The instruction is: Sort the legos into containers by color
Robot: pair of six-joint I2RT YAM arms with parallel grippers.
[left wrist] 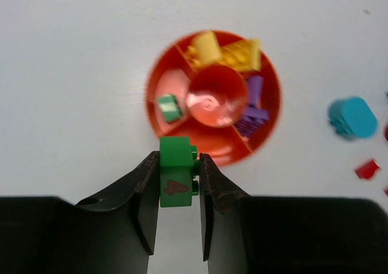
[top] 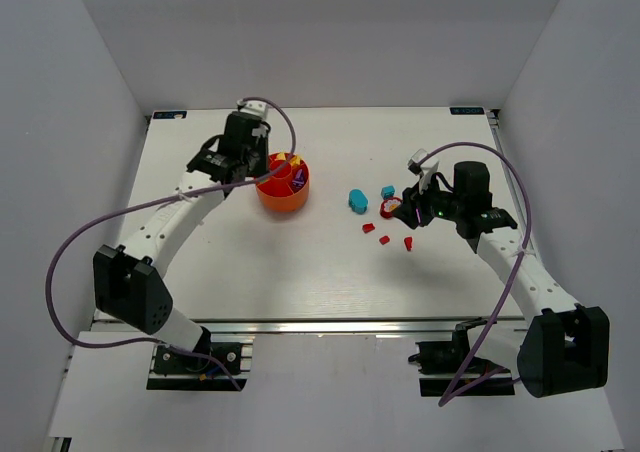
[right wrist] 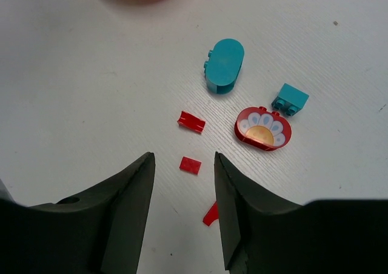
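Left tool (left wrist: 179, 160) tight around green lego (left wrist: 175, 176) near orange tub (left wrist: 212, 144); right tool (right wrist: 183, 162) agape above red legos (right wrist: 191, 122)

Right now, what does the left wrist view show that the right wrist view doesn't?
Left wrist only: left gripper shut on a green plastic brick; yellow pieces, purple pieces and a green piece inside the round orange plastic tub. Right wrist only: open right gripper, plus, in full, a red oval flower-printed piece and a small teal square brick. Both: rounded teal brick, a small red piece, the tub (only its rim from the right).
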